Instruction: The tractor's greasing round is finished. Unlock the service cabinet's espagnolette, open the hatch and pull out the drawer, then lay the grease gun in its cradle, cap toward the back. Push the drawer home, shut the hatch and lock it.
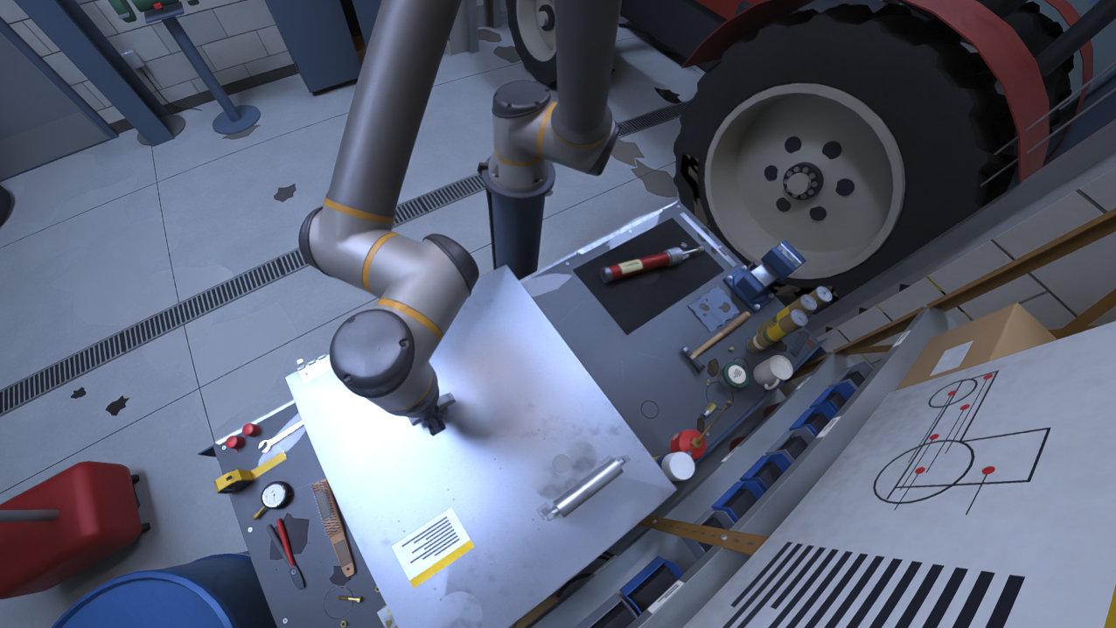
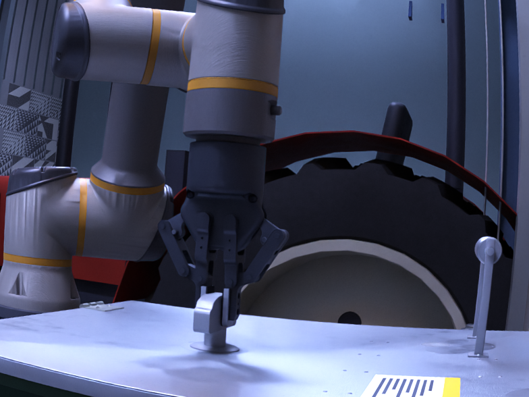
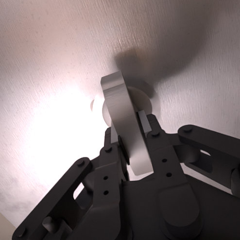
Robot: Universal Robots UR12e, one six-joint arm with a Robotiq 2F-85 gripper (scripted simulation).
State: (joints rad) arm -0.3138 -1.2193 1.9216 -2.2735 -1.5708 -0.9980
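Observation:
The espagnolette handle (image 2: 211, 317) (image 3: 125, 124) is a short grey lever on a round base, standing up from the steel hatch (image 1: 476, 461) of the service cabinet, toward the hatch's left side. The hatch lies flat and closed, with a cylindrical pull bar (image 1: 585, 488) (image 2: 485, 295) near its right edge. The red grease gun (image 1: 649, 263) lies on a black mat at the back of the bench, far from the arm. My gripper (image 1: 431, 422) (image 2: 217, 306) (image 3: 131, 143) points straight down over the lever and is closed around it.
The tractor's big rear tyre (image 1: 812, 156) stands close behind the bench. Loose tools, a mug (image 1: 771, 371) and a red oil can (image 1: 688, 443) lie right of the hatch; a gauge (image 1: 275, 495) and pliers lie left. A red canister (image 1: 66, 523) sits on the floor.

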